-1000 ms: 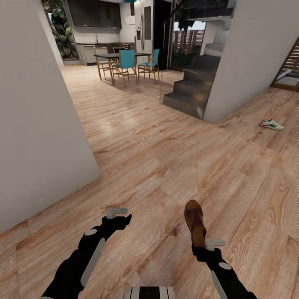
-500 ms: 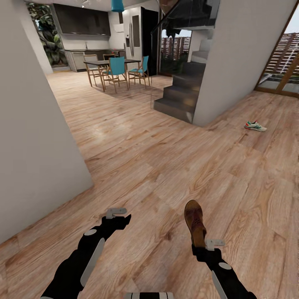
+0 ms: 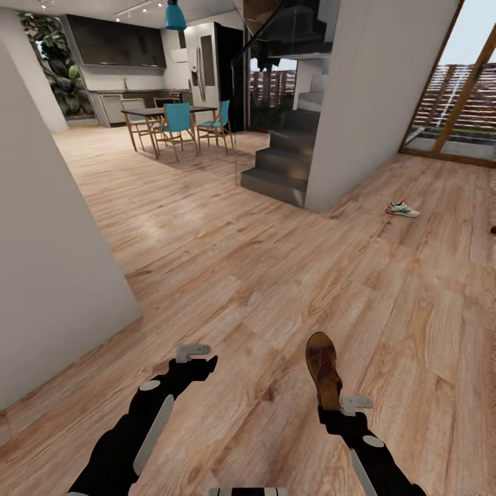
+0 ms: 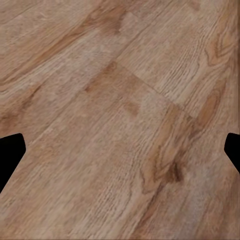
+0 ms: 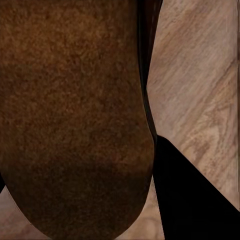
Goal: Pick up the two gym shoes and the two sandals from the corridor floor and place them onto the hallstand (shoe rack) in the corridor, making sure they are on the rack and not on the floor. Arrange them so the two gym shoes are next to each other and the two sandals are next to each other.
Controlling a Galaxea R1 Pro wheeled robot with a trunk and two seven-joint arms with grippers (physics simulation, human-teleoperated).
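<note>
1. Pinching one brown sandal [image 3: 324, 370] by its heel end in the right gripper [image 3: 342, 406], toe pointing forward, sole filling the right wrist view [image 5: 75, 115].
2. Hanging empty with fingers spread, the left gripper [image 3: 196, 356] over bare corridor floor [image 3: 275, 275].
3. Lying far off to the right near the glass door, one gym shoe [image 3: 401, 209] on the planks.
4. Carrying the sandal, judging by this: transport step under way.
5. Needing next: finding the hallstand, then setting the sandal on a tier.
</note>
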